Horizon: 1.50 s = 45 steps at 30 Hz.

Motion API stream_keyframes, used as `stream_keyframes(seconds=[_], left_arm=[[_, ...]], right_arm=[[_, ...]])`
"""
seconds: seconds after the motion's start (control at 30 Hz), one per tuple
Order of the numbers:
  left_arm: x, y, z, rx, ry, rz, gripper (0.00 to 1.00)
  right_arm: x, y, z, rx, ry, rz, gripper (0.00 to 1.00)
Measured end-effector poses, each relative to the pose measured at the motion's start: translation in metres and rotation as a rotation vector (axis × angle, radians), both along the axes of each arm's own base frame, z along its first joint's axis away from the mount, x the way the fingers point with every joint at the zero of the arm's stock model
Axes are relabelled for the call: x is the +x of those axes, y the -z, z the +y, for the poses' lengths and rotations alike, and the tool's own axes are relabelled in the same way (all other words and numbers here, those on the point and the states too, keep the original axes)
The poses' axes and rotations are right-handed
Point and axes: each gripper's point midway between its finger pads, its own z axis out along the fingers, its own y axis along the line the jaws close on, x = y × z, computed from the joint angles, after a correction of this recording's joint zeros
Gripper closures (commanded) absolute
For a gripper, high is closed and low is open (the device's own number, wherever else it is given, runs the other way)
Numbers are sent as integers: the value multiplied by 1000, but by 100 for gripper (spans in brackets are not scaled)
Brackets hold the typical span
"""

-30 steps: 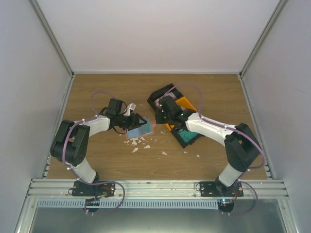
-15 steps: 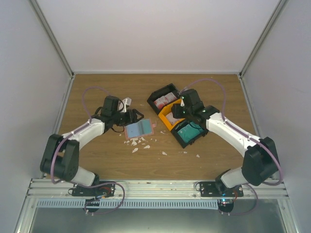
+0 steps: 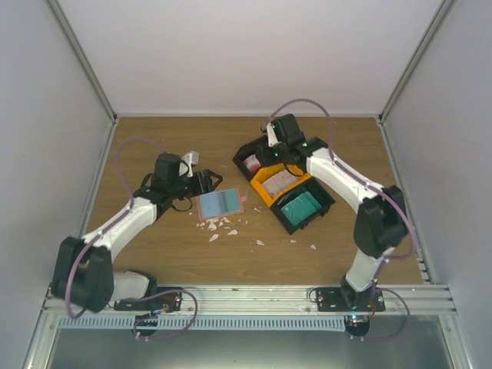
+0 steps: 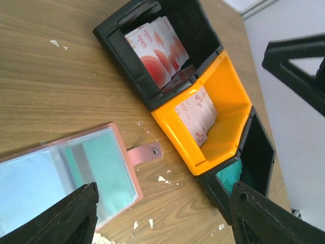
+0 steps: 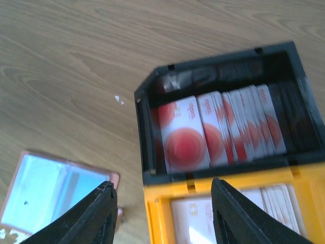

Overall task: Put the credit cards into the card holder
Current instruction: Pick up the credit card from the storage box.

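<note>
The card holder (image 3: 221, 204) (image 4: 61, 173) (image 5: 45, 190) lies open on the table, light blue inside with a pink rim, and a teal card shows through its right pocket. Red-and-white credit cards (image 3: 254, 163) (image 4: 157, 51) (image 5: 218, 132) stand in the far black bin. Pale cards (image 3: 283, 180) (image 4: 195, 114) fill the orange bin, and teal cards (image 3: 300, 206) the near black bin. My left gripper (image 3: 206, 183) (image 4: 165, 192) hangs open and empty just behind the holder. Above the red-and-white cards, my right gripper (image 3: 270, 152) (image 5: 162, 185) is open and empty.
The far black bin (image 3: 244, 150), the orange bin (image 3: 264, 191) and the near black bin (image 3: 327, 201) sit side by side in a diagonal row right of the holder. White torn scraps (image 3: 219, 225) litter the wood in front of the holder. Grey walls enclose the table.
The left gripper has left the card holder, and both grippers have opened wider. The left arm drew back to the left; the right arm swung away to the far black bin.
</note>
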Motion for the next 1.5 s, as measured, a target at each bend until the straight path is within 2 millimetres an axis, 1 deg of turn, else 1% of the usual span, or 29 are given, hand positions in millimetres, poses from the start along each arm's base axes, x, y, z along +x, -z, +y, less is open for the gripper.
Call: stream_keyframes(seconds=[0.07, 0.17, 0.33, 0.43, 0.53, 0.63, 0.73, 0.83, 1.0, 1.07, 1.3, 1.5], left_arm=[[8, 11, -5, -11, 5, 54, 33], [23, 25, -15, -38, 15, 124, 39], [49, 41, -32, -87, 30, 191, 48], [65, 46, -41, -122, 35, 201, 52], [80, 51, -49, -151, 40, 208, 54], [93, 61, -59, -168, 49, 223, 54], [101, 73, -70, -178, 64, 242, 54], [104, 84, -79, -184, 77, 267, 55], [101, 96, -86, -182, 87, 294, 62], [100, 101, -87, -179, 87, 303, 64], [100, 111, -89, -173, 87, 324, 67], [101, 112, -91, -172, 91, 323, 71]], right_arm=[[16, 5, 11, -11, -30, 3, 52], [39, 19, 22, -36, -73, 18, 53], [70, 49, 27, -80, -115, 61, 57], [88, 66, 24, -104, -128, 77, 58], [98, 82, 26, -128, -155, 89, 58], [105, 97, 32, -148, -196, 101, 57], [107, 110, 37, -157, -229, 115, 57], [105, 120, 39, -160, -253, 132, 57], [102, 133, 39, -172, -274, 159, 58], [99, 137, 38, -176, -283, 174, 58], [91, 139, 40, -167, -311, 204, 59], [88, 134, 45, -139, -332, 216, 59]])
